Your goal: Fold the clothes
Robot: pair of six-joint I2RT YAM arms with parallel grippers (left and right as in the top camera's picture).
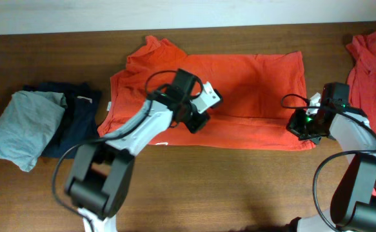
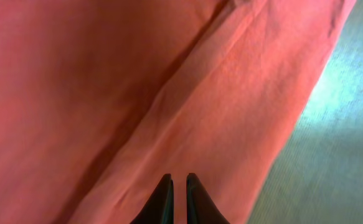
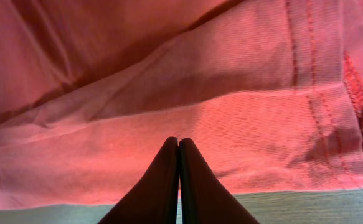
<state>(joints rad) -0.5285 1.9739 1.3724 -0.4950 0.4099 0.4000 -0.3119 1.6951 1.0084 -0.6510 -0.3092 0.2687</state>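
You have a brown table, orange-red T-shirt spread mid-table, second red T-shirt crumpled right, grey garment touching navy garment left.

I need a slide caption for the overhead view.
Shut left end effector and shut right end effector over an orange-red cotton T-shirt on a brown wooden table.

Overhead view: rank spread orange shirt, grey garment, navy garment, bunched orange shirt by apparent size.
1. spread orange shirt
2-3. grey garment and bunched orange shirt: alike, shirt cropped by frame
4. navy garment, partly under the grey garment

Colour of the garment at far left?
Light grey garment, next to a dark navy one; clearest overhead.
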